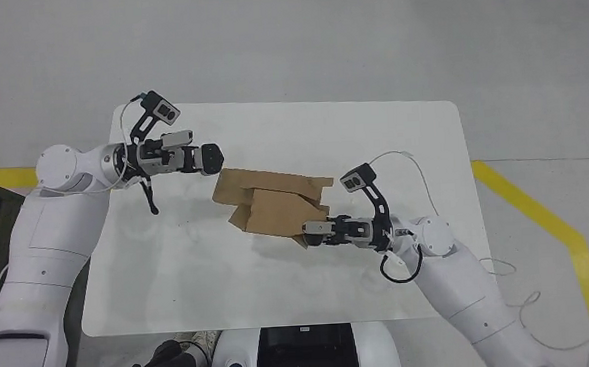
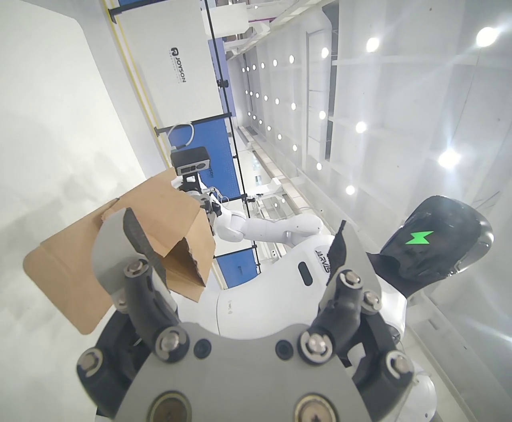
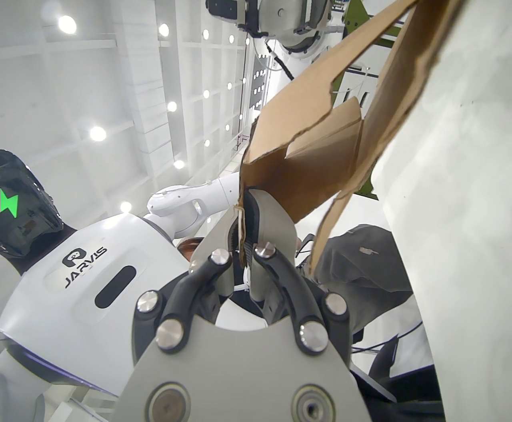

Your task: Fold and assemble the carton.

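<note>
Top view
carton: brown, partly folded with its flaps loose, over the middle of the white table; whether it rests on the tabletop cannot be told.
left gripper: level with the carton's far-left corner and just beside it; contact cannot be told here.
right gripper: at the carton's near-right edge, closed onto the cardboard.

Left wrist view
left gripper: its two fingers stand wide apart with nothing between them.
carton: off to the side of the gap, behind one finger; a rounded flap juts out past that finger, and an open end shows the corrugated edge. Whether the finger presses on the cardboard cannot be told.
right gripper: farther off, at the carton's opposite end.

Right wrist view
right gripper: drawn almost fully together, pinching a thin cardboard edge between its pads.
carton: rises from that pinch, tilted, with a torn-looking flap edge and a second panel folded behind it; the white table lies alongside.
</note>
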Controlling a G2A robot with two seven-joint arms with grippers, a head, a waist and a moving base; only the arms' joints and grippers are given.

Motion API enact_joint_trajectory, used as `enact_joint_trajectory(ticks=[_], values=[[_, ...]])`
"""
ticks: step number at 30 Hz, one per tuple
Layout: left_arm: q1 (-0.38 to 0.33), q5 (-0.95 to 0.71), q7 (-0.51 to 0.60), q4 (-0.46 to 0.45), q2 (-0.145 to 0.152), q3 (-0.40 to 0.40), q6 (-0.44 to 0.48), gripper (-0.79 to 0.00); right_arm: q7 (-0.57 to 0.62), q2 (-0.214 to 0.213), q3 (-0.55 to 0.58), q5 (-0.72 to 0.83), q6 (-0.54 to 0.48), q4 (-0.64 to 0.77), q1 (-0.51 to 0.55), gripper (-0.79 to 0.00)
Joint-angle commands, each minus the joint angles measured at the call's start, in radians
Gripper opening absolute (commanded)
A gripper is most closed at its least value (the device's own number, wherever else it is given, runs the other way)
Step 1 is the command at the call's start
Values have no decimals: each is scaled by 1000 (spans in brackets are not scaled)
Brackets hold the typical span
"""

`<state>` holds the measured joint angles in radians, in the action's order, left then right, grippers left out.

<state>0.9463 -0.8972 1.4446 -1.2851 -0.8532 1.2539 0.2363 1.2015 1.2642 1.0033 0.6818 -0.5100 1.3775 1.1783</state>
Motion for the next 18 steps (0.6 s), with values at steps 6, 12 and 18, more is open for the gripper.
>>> enact_joint_trajectory(ticks=[6,12,18], values=[[30,-15,11,-54,-4,4,-16,0,-62,12,-31,-24,-49,-24,-8,-785],[53,-17,16,-79,-4,19,-23,0,-113,17,-35,-28,-60,-23,-4,-785],[79,-23,25,-112,-7,23,-39,0,-185,25,-53,-43,-73,-7,7,-785]])
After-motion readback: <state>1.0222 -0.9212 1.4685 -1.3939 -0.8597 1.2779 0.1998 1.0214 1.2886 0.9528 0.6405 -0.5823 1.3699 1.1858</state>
